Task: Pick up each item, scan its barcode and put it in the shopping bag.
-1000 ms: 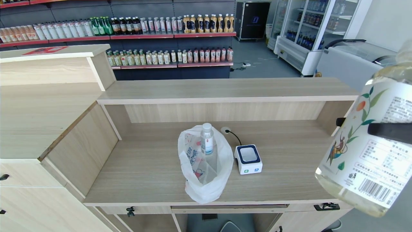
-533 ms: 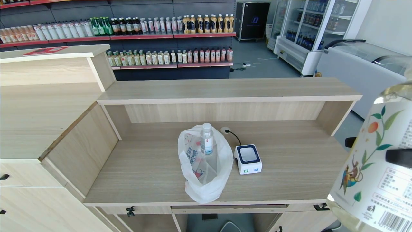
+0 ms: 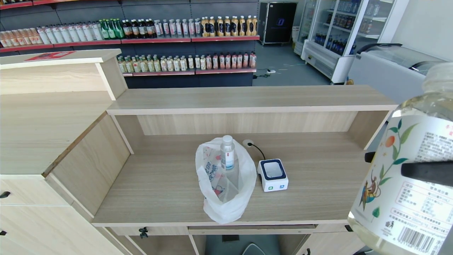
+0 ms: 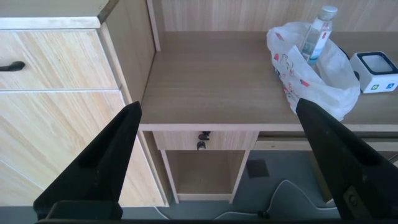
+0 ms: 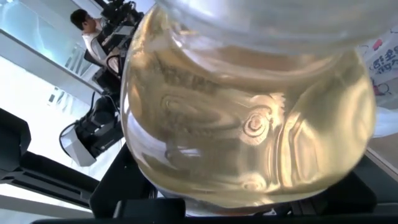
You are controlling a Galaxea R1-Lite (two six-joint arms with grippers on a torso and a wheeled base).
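A large clear bottle of pale tea [image 3: 407, 177] with a white flowered label and a barcode hangs close to the head camera at the right, off the counter's right end. My right gripper [image 3: 396, 164] is shut on it, one black finger [image 3: 424, 171] across the label. The right wrist view looks at the bottle's cap and shoulder. A white shopping bag [image 3: 226, 191] stands mid-counter with a small water bottle [image 3: 227, 152] upright inside. To the right of the bag sits the white scanner [image 3: 272, 174]. My left gripper [image 4: 217, 162] hangs open below the counter's left front.
The wooden counter [image 3: 318, 184] has a raised back shelf [image 3: 247, 99] and a side wall on the left. The scanner's cable [image 3: 256, 148] runs to a hole behind it. Drawers and cabinet fronts [image 4: 56, 124] lie below at the left. Shop shelves and fridges stand far behind.
The tea bottle in my right gripper dipped down and to the right, then came back up and left, ending a little lower than a second ago. Bag, scanner and left arm stayed put.
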